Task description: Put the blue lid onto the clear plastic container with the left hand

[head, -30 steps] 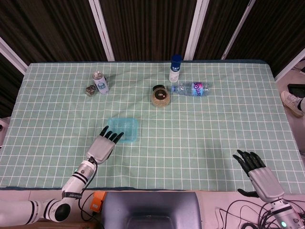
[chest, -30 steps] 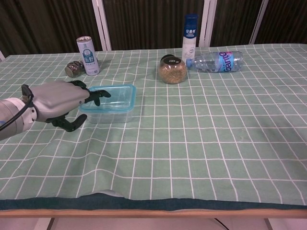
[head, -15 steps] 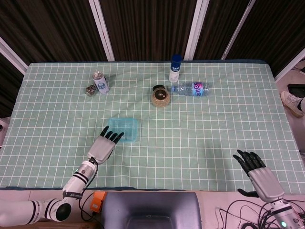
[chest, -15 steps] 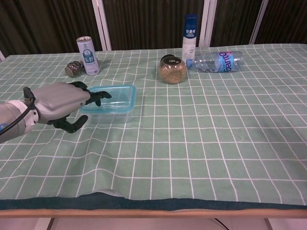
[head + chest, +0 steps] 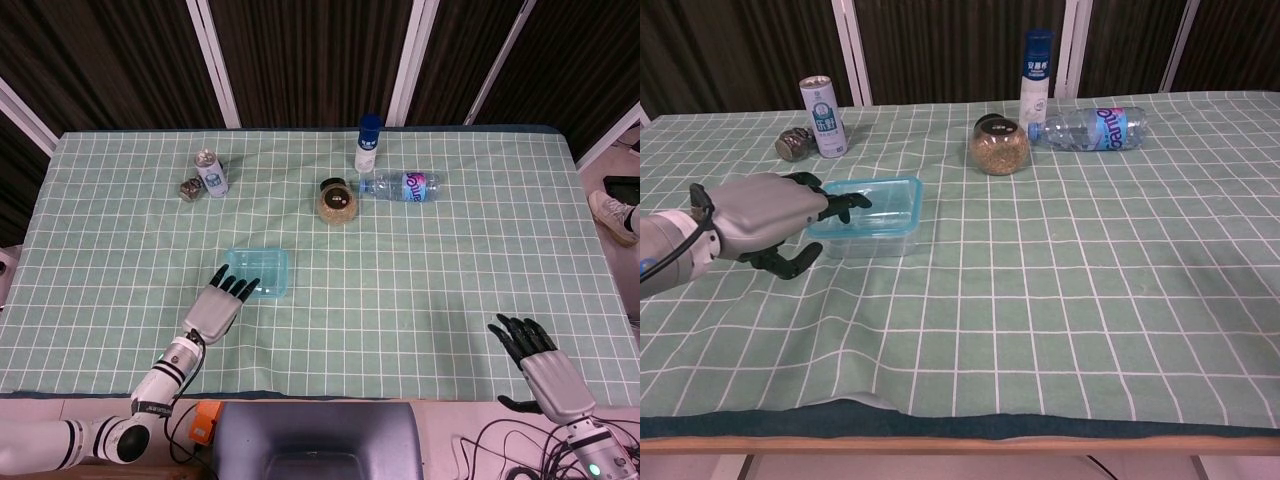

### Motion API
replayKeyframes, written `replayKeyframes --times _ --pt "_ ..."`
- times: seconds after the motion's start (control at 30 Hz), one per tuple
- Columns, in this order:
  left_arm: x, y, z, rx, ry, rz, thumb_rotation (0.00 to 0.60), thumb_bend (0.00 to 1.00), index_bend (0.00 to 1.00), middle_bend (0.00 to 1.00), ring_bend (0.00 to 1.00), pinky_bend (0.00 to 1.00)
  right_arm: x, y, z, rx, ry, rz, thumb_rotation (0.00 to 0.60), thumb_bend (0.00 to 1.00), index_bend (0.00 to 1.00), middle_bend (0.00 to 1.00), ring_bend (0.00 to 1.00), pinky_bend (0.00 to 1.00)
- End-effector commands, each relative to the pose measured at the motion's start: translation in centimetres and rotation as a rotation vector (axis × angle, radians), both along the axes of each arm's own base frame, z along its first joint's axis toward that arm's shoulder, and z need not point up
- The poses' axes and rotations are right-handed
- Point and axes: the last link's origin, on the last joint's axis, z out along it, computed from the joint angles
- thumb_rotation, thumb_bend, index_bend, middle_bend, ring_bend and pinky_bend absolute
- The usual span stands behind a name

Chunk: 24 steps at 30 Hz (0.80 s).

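- Left hand (image 5: 770, 215): fingertips overlap the near-left corner of the blue lid (image 5: 868, 205); contact cannot be told. Forearm cut off by the chest view's left edge.
- Clear plastic container (image 5: 865, 240): left end hidden behind the hand.
- Right hand (image 5: 545, 365): wrist cut off at the head view's bottom edge; outside the chest view.
- Small jar (image 5: 189, 189): contents too small to tell.

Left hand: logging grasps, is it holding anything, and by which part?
Nothing held. The left hand rests its fingertips on the blue lid, already on the container.
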Motion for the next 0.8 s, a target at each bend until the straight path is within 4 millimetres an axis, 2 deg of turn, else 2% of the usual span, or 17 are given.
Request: replayKeyframes --times 0.03,0.17,0.27,0.43,0.53,0.67,0.77,0.8 --pt "-0.1 0.0 -0.1 -0.002 0.001 0.003 0.6 0.63 0.0 0.25 0.18 0.07 0.0 0.0 0.0 0.0 0.0 0.0 0.6 0.22 0.0 0.0 0.0 0.0" --pt "0.3 0.1 0.1 0.009 -0.012 -0.009 0.6 0.63 0.0 0.25 0.18 0.07 0.0 0.0 0.0 -0.001 0.0 0.0 0.6 0.22 0.0 0.0 0.0 0.0" --pt "1.3 0.4 0.9 0.041 -0.049 -0.044 0.6 0.63 0.0 0.24 0.17 0.07 0.0 0.0 0.1 -0.002 -0.001 0.0 0.6 0.22 0.0 0.0 0.0 0.0" --pt "3.2 0.5 3.1 0.115 -0.104 -0.123 0.6 0.63 0.0 0.21 0.15 0.07 0.0 0.0 0.1 -0.004 -0.001 0.0 0.6 0.22 0.0 0.0 0.0 0.0" --pt "3.8 0.2 4.7 0.152 -0.147 -0.146 0.6 0.59 0.0 0.16 0.12 0.07 0.0 0.1 0.2 -0.005 -0.001 0.002 0.6 0.22 0.0 0.0 0.0 0.0" --pt "3.8 -1.4 7.1 0.193 -0.23 -0.17 0.6 0.53 0.0 0.11 0.07 0.07 0.0 0.1 0.2 -0.004 -0.001 0.003 0.6 0.22 0.0 0.0 0.0 0.0" --pt "2.2 -4.0 8.8 0.221 -0.305 -0.178 0.6 0.51 0.0 0.1 0.06 0.07 -0.1 0.1 0.1 -0.003 0.004 0.001 0.6 0.22 0.0 0.0 0.0 0.0" --pt "1.0 -5.3 9.4 0.234 -0.33 -0.175 0.6 0.51 0.0 0.1 0.06 0.07 -0.1 0.1 0.0 -0.001 0.007 0.001 0.6 0.22 0.0 0.0 0.0 0.0"
